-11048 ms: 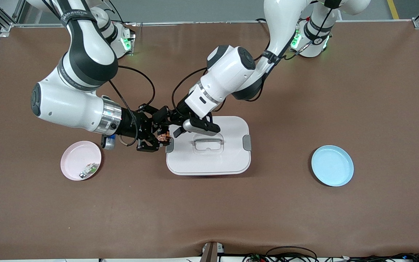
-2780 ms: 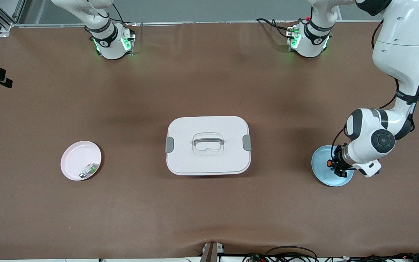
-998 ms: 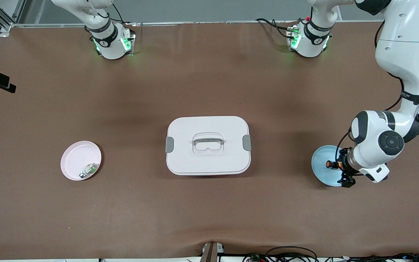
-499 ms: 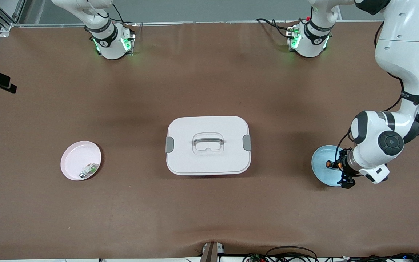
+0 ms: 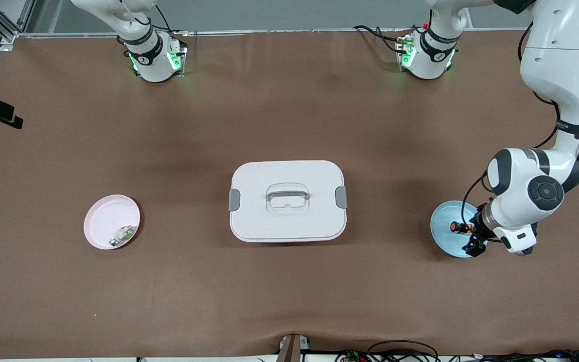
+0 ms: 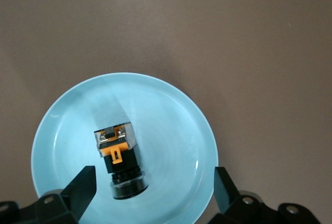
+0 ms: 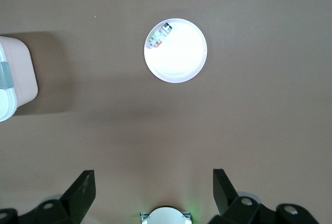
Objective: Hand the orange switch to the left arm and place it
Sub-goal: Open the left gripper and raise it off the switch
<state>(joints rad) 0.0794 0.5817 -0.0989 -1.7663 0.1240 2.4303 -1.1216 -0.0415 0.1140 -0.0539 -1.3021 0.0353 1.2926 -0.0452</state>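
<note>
**Camera layout**

Front view: high, across the table, looking down at both bases; covers the whole brown table (image 5: 289, 291).

Left wrist view: straight down, close over the blue plate (image 6: 62, 130), which fills about a third of it. Same plate shows in the front view (image 5: 443, 236), small, at the left arm's end.

Right wrist view: straight down from well up. Takes in the pink plate (image 7: 181, 63) and a corner of the box (image 7: 18, 73); both appear in the front view, plate (image 5: 103, 221), box (image 5: 287, 221).
</note>
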